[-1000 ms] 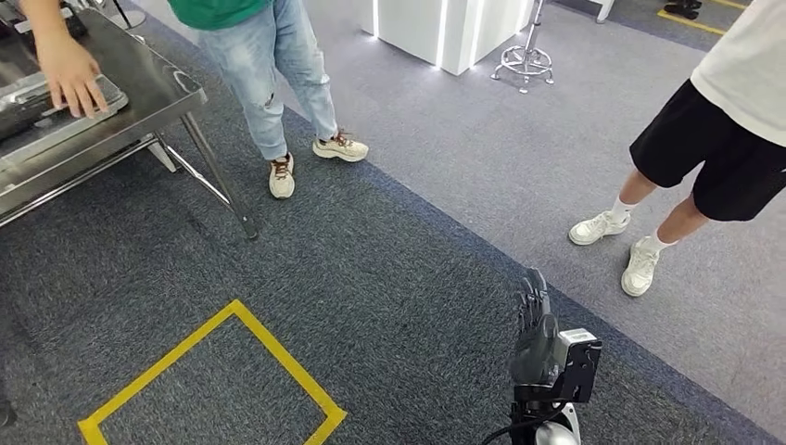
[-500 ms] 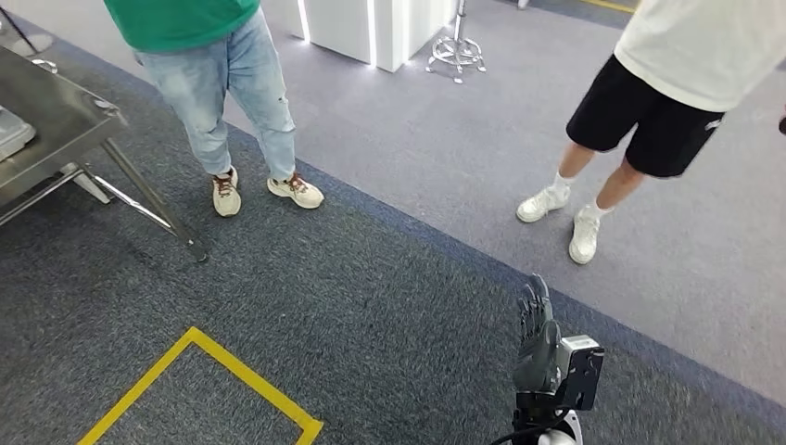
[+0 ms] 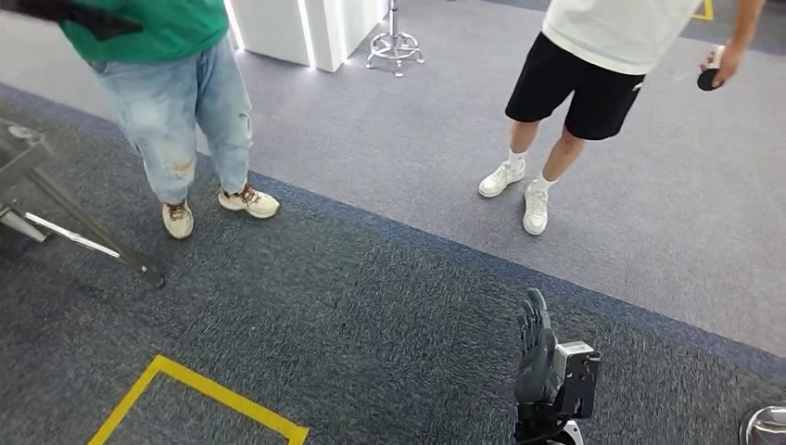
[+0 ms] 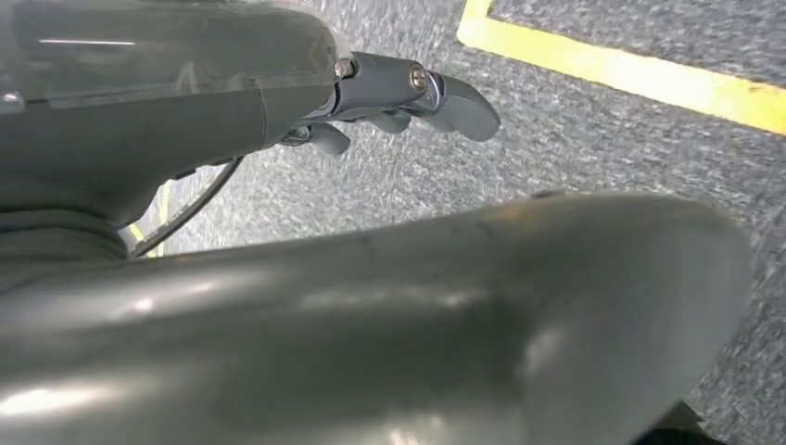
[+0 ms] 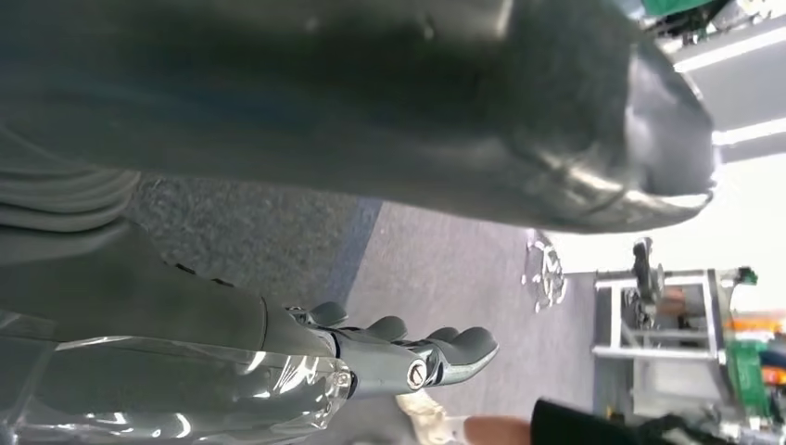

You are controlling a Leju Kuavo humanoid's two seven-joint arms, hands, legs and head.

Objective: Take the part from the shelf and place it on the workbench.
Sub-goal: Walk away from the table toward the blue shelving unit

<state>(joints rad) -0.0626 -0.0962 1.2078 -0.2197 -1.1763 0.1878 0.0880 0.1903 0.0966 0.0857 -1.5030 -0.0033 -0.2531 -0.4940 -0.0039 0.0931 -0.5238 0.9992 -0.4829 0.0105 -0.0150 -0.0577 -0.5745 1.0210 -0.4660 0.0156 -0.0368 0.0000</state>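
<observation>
two people stood: one in a green top and pale blue jeans (image 3: 176,102) at the far left on the dark grey carpet, one in a white shirt and black shorts (image 3: 584,83) at the far right on the lighter grey carpet, holding a small dark round object (image 3: 709,78) in one hand. two corners of yellow floor tape (image 3: 209,394) lay on the carpet at the near left, and one metal table leg (image 3: 88,222) slanted in from the left edge. one white lit cabinet (image 3: 301,28) and one chrome stool base (image 3: 396,51) stood at the back.

low at the right of the head view, the robot's right hand (image 3: 535,348) was raised with its dark fingers straight and together, pointing away from the robot, holding nothing. the right wrist view showed the same hand (image 5: 399,357) with fingers extended and empty. the left hand (image 4: 408,93) hung above the carpet near the tape, its fingers apart and nothing in them.

where the part lay, and which way it pointed, i could not tell.
</observation>
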